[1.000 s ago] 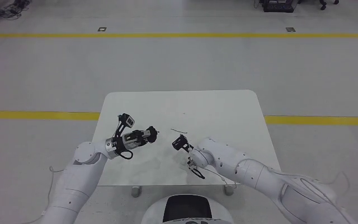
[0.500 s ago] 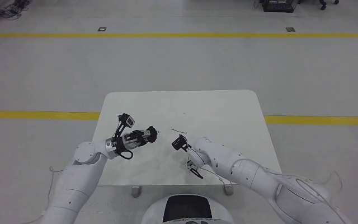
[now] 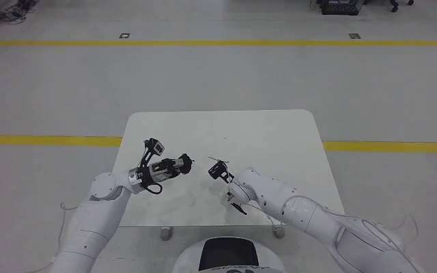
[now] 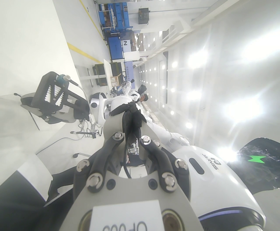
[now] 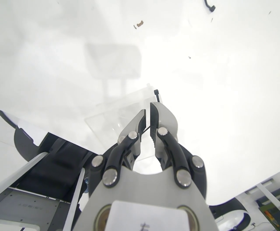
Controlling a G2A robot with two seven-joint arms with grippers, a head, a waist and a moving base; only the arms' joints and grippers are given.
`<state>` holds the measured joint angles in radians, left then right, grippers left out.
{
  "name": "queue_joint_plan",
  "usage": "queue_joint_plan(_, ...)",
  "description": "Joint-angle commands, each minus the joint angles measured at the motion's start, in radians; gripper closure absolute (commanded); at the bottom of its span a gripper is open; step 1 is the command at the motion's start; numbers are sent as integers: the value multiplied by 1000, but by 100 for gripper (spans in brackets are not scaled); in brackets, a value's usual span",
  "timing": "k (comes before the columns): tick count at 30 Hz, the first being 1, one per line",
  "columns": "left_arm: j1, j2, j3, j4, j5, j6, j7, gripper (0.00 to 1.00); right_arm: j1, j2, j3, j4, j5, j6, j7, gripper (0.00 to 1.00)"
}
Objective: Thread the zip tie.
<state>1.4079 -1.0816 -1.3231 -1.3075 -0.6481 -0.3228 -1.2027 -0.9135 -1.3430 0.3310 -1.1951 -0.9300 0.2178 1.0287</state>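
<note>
Jaws of the right gripper [image 5: 147,113] are pinched on the thin black plastic zip tie [image 5: 156,93], its square head poking just past their tips. In the last second they have edged toward the left gripper [image 3: 186,163], which has kept still, jaws seemingly drawn together. That narrows the threading gap, though the two remain apart. Well beyond the right jaws, on the flat white table [image 3: 273,136], lie another long black zip tie [image 5: 209,7] and brown crumbs [image 5: 139,23], neither obstructing.

The right gripper [image 3: 216,170], its jaws clamped on the zip tie [image 5: 156,94], has been shifted slightly toward 11 o'clock over the counter [image 3: 273,136]. The forearm behind it has been drawn a little toward 9 o'clock.
</note>
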Motion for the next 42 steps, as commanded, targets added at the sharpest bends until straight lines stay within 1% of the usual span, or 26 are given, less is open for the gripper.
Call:
queue_joint_plan(1,0,0,0,0,0,0,0,100,-2,-3,5,-3,-7,-8,3,89)
queue_joint_plan(4,0,0,0,0,0,0,0,100,-6,-4,14,-16,-24,-3,7,89)
queue_joint_plan(7,0,0,0,0,0,0,0,100,-21,3,32,-42,-43,1,13,89)
queue_joint_plan(13,0,0,0,0,0,0,0,100,-62,30,73,-113,-91,11,59,89)
queue_joint_plan(22,0,0,0,0,0,0,0,100,-135,68,134,-227,-188,51,127,87)
queue_joint_plan(26,0,0,0,0,0,0,0,100,-170,85,171,-262,-222,61,145,87)
queue_joint_plan(33,0,0,0,0,0,0,0,100,-216,106,235,-289,-245,42,145,88)
queue_joint_plan(42,0,0,0,0,0,0,0,100,-236,103,264,-285,-247,11,147,89)
